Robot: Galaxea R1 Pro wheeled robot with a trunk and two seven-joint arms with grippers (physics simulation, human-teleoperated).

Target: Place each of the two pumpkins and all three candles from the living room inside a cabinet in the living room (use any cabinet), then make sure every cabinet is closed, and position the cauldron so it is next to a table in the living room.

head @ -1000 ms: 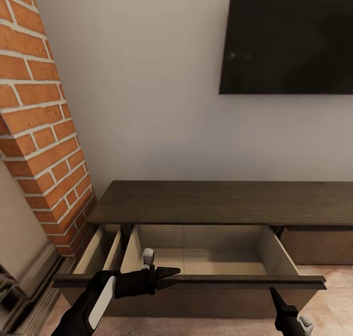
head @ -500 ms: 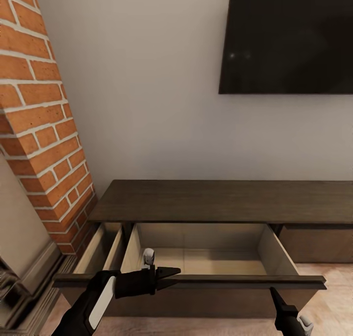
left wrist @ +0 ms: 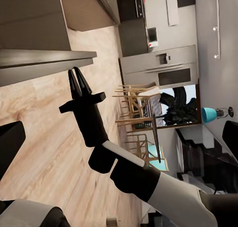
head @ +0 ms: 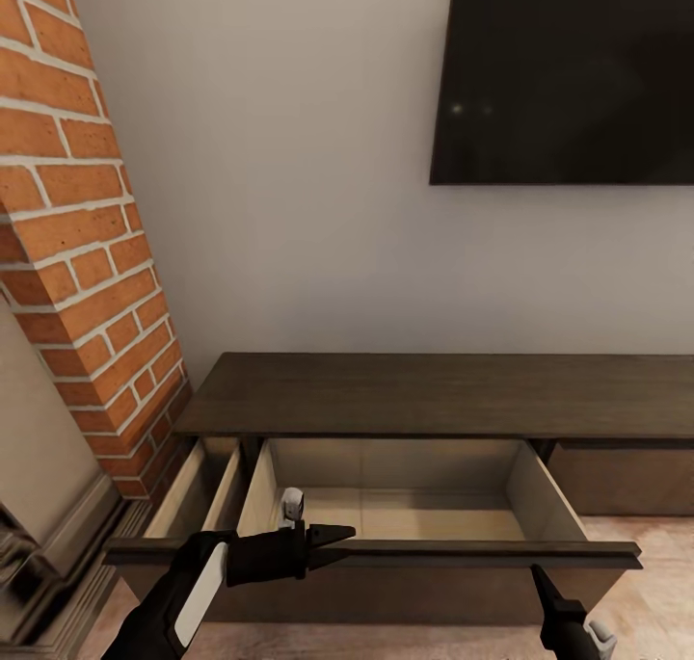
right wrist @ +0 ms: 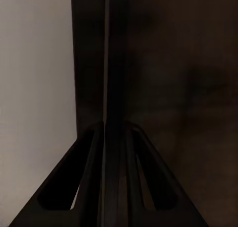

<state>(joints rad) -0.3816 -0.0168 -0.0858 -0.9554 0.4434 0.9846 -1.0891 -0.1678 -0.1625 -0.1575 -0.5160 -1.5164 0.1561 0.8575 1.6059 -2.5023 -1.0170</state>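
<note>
The dark-brown cabinet [head: 434, 395] stands against the wall. Its wide drawer [head: 405, 511] is pulled out, and the pale tan inside that I can see is bare. The drawer front [head: 434, 551] hides the near strip of the drawer floor. My left gripper [head: 347, 533] lies level over the left end of that front, pointing right, apparently open with nothing in it. My right gripper [head: 533, 571] points up at the right end of the front. Its fingers are shut with the tips right at the front's lip [left wrist: 75, 73], dark and close in the right wrist view [right wrist: 105, 137]. The pumpkins, candles, cauldron and table are out of view.
A narrower compartment [head: 198, 491] at the same drawer's left end also stands open. A brick column [head: 87, 255] and a fireplace base [head: 48, 544] crowd the left side. A black TV [head: 569, 72] hangs above. Behind me lie wood floor, dining chairs [left wrist: 136, 108] and the kitchen.
The head view has crept very slightly; both arms and the drawer stand as before.
</note>
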